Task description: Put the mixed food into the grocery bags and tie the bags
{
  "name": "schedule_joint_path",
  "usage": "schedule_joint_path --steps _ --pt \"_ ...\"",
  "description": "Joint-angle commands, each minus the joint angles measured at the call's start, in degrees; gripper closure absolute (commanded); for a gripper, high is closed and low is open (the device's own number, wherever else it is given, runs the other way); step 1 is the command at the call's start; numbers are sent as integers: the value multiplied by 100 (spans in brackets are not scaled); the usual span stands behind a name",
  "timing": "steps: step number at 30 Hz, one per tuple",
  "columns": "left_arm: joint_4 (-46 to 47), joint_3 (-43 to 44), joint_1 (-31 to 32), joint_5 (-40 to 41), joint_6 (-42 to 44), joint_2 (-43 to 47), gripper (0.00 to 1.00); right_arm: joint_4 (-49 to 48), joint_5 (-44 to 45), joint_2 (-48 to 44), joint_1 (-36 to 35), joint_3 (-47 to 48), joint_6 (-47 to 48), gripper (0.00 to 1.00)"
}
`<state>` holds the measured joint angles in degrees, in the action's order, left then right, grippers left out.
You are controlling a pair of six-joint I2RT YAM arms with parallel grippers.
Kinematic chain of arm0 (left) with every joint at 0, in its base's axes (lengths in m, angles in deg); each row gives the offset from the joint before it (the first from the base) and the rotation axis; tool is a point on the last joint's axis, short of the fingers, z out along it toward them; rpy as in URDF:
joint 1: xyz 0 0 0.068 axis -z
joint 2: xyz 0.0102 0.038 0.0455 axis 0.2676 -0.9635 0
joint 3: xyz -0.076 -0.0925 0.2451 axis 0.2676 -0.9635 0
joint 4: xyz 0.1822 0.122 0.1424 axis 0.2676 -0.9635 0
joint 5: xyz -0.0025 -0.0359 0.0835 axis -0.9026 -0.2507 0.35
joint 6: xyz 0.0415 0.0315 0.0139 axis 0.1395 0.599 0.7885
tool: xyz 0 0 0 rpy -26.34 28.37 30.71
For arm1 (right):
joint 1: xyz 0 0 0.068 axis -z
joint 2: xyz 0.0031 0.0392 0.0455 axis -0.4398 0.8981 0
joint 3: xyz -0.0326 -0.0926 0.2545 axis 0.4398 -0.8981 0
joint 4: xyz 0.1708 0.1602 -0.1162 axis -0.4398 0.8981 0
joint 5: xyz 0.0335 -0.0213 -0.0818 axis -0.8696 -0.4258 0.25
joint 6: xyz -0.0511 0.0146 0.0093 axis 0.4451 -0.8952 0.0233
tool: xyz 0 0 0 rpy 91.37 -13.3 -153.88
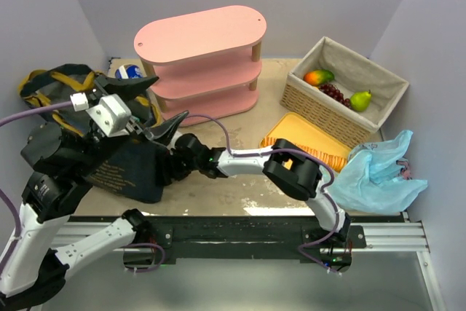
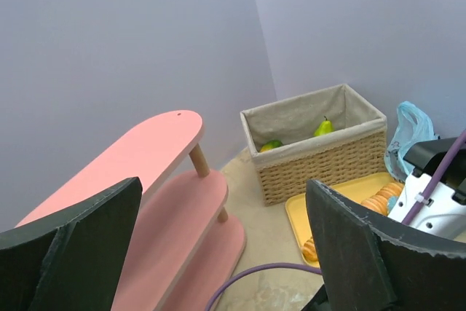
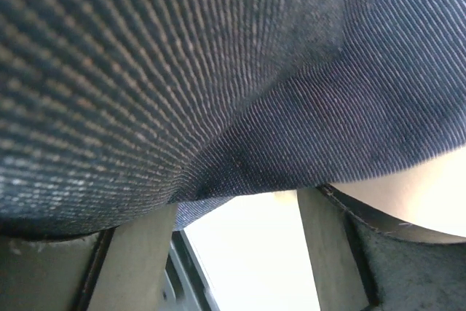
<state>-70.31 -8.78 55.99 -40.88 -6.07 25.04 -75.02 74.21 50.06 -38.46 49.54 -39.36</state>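
Left gripper (image 2: 224, 194): spread wide, nothing held.
Right gripper (image 3: 237, 209): buried in tote (image 1: 124, 169) cloth; grip cannot be told.
Unpacked: mango (image 1: 318, 76), grapes (image 1: 335, 93), pear (image 1: 360, 100), bread (image 2: 380, 196).
Unfastened: tote, plastic bag (image 1: 378, 176); neither tied.

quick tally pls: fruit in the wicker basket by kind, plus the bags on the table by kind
mango: 1
bunch of dark grapes: 1
pear: 1
denim tote: 1
light-blue plastic bag: 1
total: 5
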Motion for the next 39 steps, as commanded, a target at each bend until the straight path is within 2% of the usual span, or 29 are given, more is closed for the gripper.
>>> schedule_joint_path --steps 1,3,5,7,12,14,18,20,22,25,31,35,39 --pt "277 -86 -21 83 -235 -235 0 49 184 -14 -48 731 363 26" --pt "452 -261 -21 -5 -227 -244 0 76 220 -372 -40 547 564 21" --pt "663 -384 -13 -6 -218 -278 0 6 429 -794 -22 12 705 9" --pt "848 -639 -21 38 -43 -340 0 -29 606 -1529 30 -654 1021 4" --pt "1068 -641 -13 197 -6 -1041 0 365 1561 -3105 338 -1948 1373 2" --pt "1156 -561 -21 100 -86 -1306 0 1005 1932 -3783 566 -2283 1470 2" --pt "1560 -403 -21 -399 -507 -2017 0 2473 3685 -4758 926 -2363 1769 1" --pt "1535 -333 -21 -532 -726 -2273 1 3413 4321 -5232 1102 -2320 1578 1" --pt "1430 -236 -13 -796 -780 -2633 1 4377 4709 -5392 1479 -2223 1384 1" --pt "1420 -332 22 -884 -850 -2889 1 5311 4667 -5455 2025 -2205 1067 1" --pt "1833 -815 23 -954 -1167 -2775 1 6578 4790 -5305 2430 -2205 566 1" --pt "1939 -1070 31 -1025 -1220 -2740 1 6685 4693 -5147 2702 -2170 522 6" --pt "2053 -1377 23 -1077 -1325 -2617 1 6782 4395 -4919 3360 -2301 601 11"
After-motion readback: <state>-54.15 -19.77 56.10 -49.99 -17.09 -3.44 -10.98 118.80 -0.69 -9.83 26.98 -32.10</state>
